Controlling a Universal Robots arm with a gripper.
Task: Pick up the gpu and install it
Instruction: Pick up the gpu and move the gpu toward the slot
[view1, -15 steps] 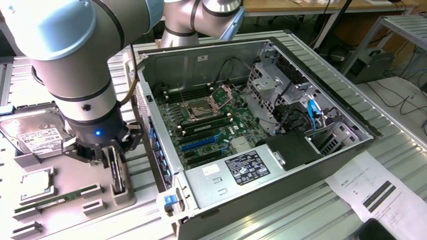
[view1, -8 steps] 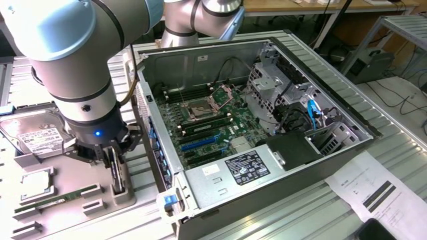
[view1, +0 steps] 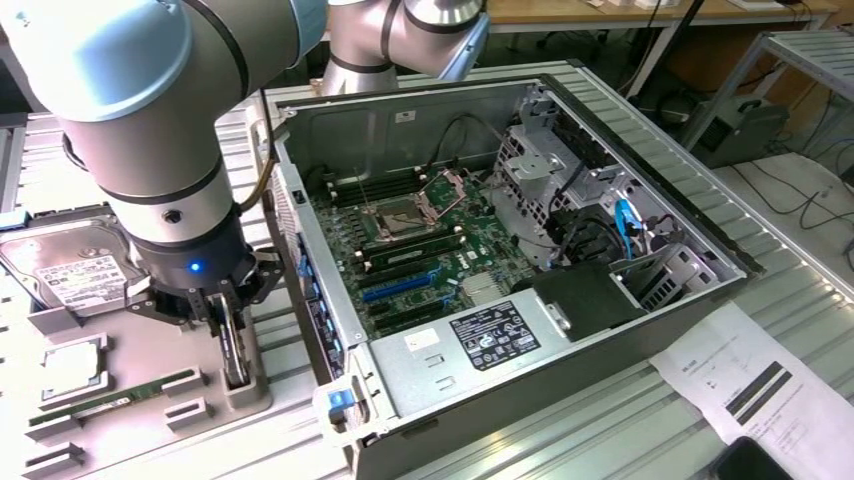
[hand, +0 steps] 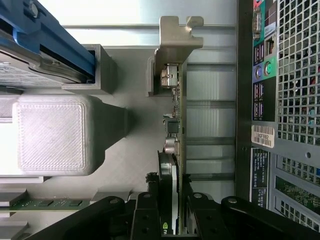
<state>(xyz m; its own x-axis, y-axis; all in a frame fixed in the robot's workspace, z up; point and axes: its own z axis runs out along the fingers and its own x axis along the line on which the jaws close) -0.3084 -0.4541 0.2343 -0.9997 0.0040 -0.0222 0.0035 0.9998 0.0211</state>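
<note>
Directly beneath the hand (hand: 169, 181), the gpu (hand: 173, 127) stood on edge beside the computer case (hand: 280, 100). It was straddled narrowly, long axis running through the hand; it was clamped.

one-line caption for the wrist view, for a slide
Gripper straddling the gpu, which stands on edge on the grey fixture beside the computer case rear panel.

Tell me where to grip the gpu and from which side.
Best, I'd judge: pinch the gpu across its flat faces, clear of its bracket, coming from above. It stands on edge in the holder, so its top edge is free.
</note>
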